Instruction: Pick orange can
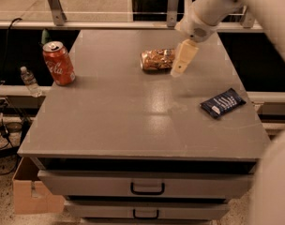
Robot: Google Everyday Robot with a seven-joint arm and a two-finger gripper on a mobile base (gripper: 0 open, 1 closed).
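Closely, gripper [179, 65] just beside the lying orange can [156, 60]

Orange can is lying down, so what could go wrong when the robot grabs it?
The orange can lies on its side, and the hand hangs right at its right end. A bump might send it rolling, maybe toward the far edge of the table. Its round side could also slip out of a squeeze that comes down off-center.
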